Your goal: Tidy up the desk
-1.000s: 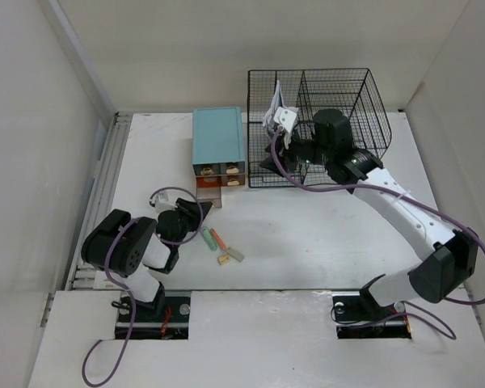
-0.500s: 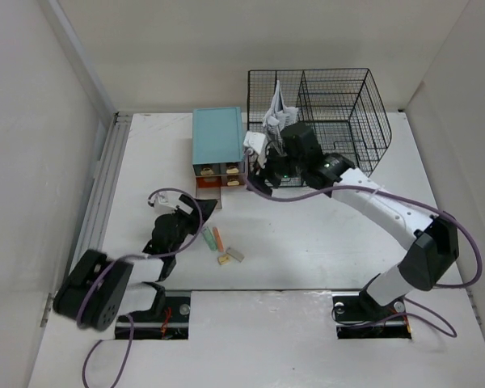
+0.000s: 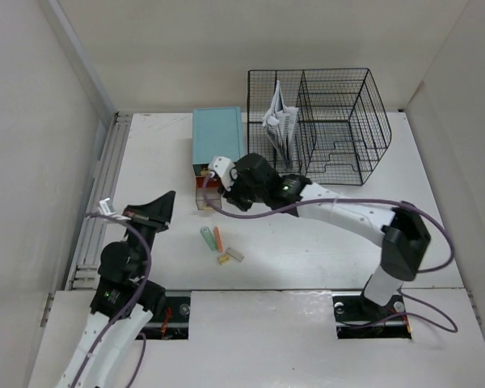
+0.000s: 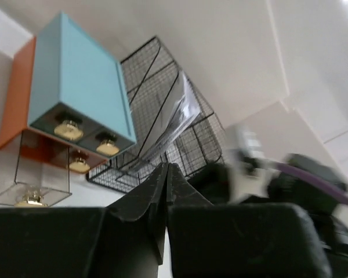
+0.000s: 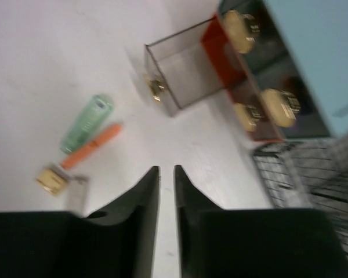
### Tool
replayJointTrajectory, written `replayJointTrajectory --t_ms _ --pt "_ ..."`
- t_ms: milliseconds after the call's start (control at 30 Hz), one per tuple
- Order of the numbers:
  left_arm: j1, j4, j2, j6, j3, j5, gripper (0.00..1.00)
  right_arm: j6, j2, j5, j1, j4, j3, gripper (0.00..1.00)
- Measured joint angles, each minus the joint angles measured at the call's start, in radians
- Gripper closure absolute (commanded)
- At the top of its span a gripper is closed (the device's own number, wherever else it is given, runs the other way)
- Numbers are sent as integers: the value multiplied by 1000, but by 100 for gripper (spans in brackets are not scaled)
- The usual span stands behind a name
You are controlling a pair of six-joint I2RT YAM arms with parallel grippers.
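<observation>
The white desk (image 3: 331, 234) carries a green tube (image 3: 208, 238), an orange pen (image 3: 218, 238) and two small pieces (image 3: 230, 256) near its front. My left gripper (image 3: 166, 198) is shut and empty. It is raised at the left and points toward the teal drawer box (image 3: 218, 137); in the left wrist view its jaws (image 4: 167, 168) touch. My right gripper (image 3: 225, 196) hovers just in front of the box, beside the pulled-out clear drawer (image 3: 204, 194). In the right wrist view (image 5: 166, 169) its jaws are empty with only a narrow slit, over bare desk (image 5: 58, 69).
A black wire rack (image 3: 339, 121) at the back holds papers (image 3: 279, 117) in its left section. The metal rail (image 3: 105, 186) runs along the left edge. In the right wrist view the tube (image 5: 87, 121), the pen (image 5: 93, 145) and the open drawer (image 5: 180, 78) lie ahead.
My right gripper has left the rack and moved left and forward to the front of the drawer box. My left arm has pulled back to the left and lifted away from the small items.
</observation>
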Motion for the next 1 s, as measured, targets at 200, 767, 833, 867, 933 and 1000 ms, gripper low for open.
replayJointTrajectory --t_ms 200,767,833,867,933,1000 --pt "0 -211 -105 59 137 -87 49 216 238 -28 86 -46 94 75" --pt "0 -413 -146 71 103 -97 31 488 383 111 199 -54 105 42" --pt "0 -413 -146 71 103 -97 31 494 401 128 197 -55 105 42" --pt "0 -413 -146 71 103 -97 31 496 407 133 196 -55 105 42" --pt "0 -414 -146 71 103 -95 31 499 416 147 196 -54 105 42" --pt "0 -415 -146 71 103 -93 31 502 424 158 196 -55 108 44"
